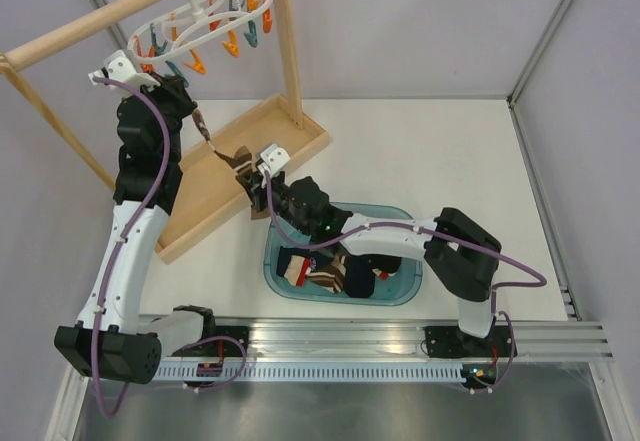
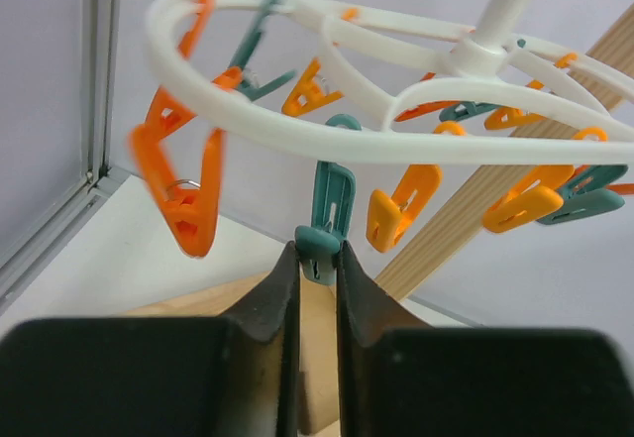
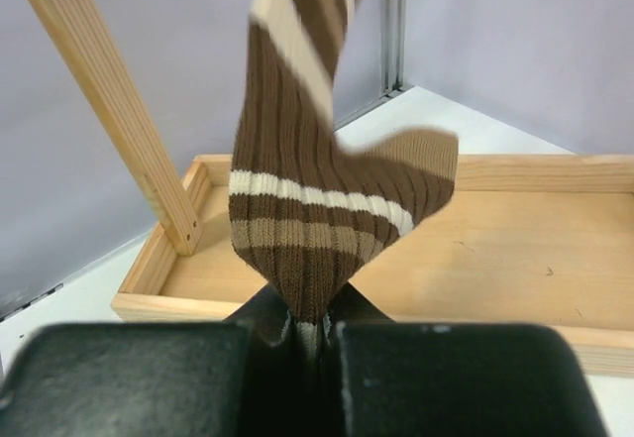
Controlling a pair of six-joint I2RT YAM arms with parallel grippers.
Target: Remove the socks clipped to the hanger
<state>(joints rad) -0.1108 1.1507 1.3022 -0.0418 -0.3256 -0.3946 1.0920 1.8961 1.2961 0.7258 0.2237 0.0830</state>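
Observation:
The white ring hanger hangs from the wooden pole, with orange and teal clips dangling under it. My left gripper is raised beneath the hanger and is shut on the lower end of one teal clip. A brown sock with tan and white stripes stretches upward from my right gripper, which is shut on its lower end. From above, this sock slants from the right gripper up to the left gripper. Its top end is hidden.
A teal basket between the arms holds several socks. The wooden rack's base tray lies under the stretched sock, with its upright post to the right of the hanger. Grey walls close the back and sides.

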